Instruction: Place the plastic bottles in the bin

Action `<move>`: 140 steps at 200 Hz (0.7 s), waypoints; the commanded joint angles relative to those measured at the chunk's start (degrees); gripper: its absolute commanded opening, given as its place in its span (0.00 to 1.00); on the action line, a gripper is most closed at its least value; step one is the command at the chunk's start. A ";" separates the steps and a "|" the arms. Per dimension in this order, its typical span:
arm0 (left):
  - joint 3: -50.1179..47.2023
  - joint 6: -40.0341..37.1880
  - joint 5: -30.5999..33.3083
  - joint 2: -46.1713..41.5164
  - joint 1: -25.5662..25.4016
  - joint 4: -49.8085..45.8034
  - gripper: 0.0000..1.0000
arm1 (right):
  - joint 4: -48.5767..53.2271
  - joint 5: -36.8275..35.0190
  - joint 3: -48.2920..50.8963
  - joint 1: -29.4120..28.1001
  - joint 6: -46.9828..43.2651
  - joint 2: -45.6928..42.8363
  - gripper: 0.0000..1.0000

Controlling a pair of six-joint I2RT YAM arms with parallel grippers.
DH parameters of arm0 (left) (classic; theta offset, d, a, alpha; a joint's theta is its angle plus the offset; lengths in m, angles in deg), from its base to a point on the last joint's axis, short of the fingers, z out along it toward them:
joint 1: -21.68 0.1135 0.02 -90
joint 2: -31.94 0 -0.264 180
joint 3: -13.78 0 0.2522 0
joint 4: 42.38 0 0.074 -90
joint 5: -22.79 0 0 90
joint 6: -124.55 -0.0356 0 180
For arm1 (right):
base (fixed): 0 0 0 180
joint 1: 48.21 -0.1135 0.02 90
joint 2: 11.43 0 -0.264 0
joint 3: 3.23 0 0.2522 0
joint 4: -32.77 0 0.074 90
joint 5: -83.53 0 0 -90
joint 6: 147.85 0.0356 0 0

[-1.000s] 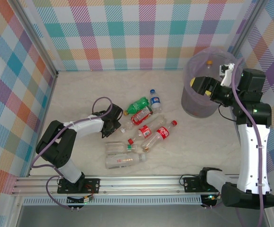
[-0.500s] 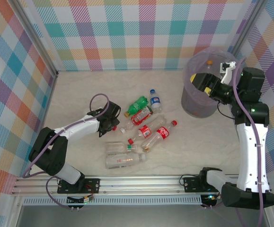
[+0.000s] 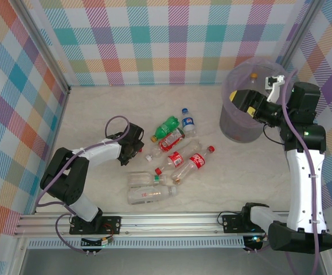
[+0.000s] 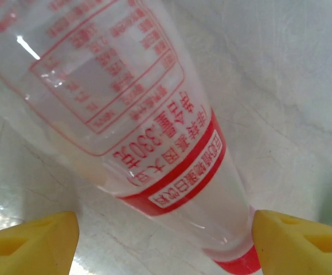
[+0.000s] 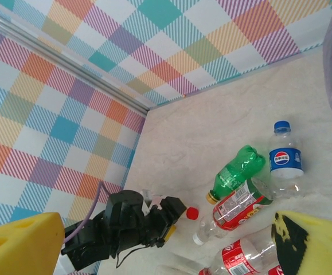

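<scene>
While bottles (image 3: 195,161) lie outside, the bin (image 3: 237,127) holds one.

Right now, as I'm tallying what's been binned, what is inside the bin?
One clear orange-capped bottle shows near the far rim of the bin. The right end effector hangs over it and covers much of the rest.

Left hand (image 4: 166,229) low, jaws apart; right hand (image 5: 168,240) raised, jaws spread.

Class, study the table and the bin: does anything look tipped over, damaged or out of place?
Yes. The plastic bottles all lie on their sides in a loose heap mid-table, none upright. The green bottle looks crumpled. Nothing seems spilled, and the bin stands upright.
</scene>
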 commanded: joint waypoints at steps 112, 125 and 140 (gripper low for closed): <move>2.89 -0.88 -0.38 6.36 1.23 2.94 0.85 | -9.57 2.44 22.31 -0.19 1.86 -12.64 0.94; 3.91 -0.30 -0.45 7.30 1.26 2.29 0.80 | -10.54 3.18 23.54 -0.15 1.64 -12.29 0.94; 4.40 0.89 0.17 7.84 1.26 0.86 0.77 | -9.76 4.63 22.98 -0.17 0.18 -11.14 0.94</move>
